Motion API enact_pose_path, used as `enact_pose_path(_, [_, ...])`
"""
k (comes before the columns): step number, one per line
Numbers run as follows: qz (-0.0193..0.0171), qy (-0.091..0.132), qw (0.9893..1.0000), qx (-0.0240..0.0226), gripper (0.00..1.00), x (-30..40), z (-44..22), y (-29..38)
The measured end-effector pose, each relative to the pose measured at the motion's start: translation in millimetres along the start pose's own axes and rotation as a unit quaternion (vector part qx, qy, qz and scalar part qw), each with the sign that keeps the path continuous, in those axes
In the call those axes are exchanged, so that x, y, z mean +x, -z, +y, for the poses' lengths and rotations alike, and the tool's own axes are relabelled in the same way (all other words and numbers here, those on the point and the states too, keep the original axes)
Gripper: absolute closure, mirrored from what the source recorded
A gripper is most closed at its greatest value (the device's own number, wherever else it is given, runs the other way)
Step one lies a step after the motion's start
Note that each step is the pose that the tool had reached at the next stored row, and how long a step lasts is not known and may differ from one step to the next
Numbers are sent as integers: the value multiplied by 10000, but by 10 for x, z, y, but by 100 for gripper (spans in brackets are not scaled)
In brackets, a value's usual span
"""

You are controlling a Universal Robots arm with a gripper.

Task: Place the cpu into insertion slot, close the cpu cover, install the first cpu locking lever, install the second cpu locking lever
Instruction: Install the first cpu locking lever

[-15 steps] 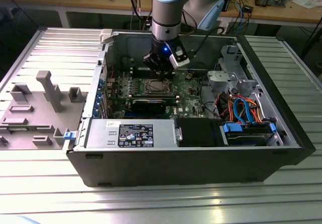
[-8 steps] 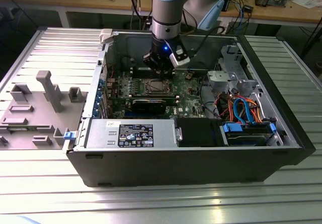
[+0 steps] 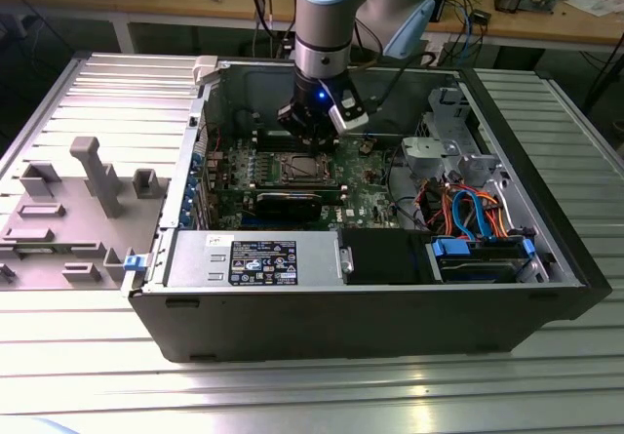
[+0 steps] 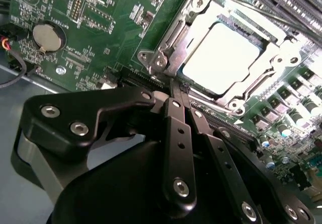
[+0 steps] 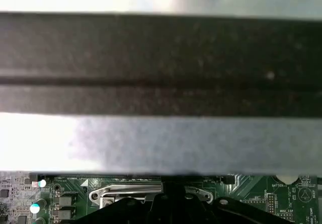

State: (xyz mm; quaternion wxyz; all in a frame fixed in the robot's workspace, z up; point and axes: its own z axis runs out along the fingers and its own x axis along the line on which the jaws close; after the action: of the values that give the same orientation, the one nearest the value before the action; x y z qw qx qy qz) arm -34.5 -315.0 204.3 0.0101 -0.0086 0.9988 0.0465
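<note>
We are seeing print on the power supply label (image 3: 261, 260) and motherboard (image 4: 100, 38), but reading none of it.

Bright overhead light; cpu (image 4: 221, 58) glares white.

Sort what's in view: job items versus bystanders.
Job: cpu, seated in the insertion slot; cpu cover, down around it; gripper, fingers shut beside the cover.

Bystanders: coin battery, power supply, drive cables, grey fixture block.

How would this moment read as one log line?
cpu: seated in insertion slot | cpu cover: closed | end effector: shut, at cover edge
</note>
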Motion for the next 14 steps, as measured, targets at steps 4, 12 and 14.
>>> enact_pose_path(4, [1,0,10000,1,89,1,-10,-11])
enact_pose_path(12, [-1,-1,10000,-58,89,1,-14,-28])
enact_pose_path(14, [-4,-1,10000,-98,89,-2,-11,-37])
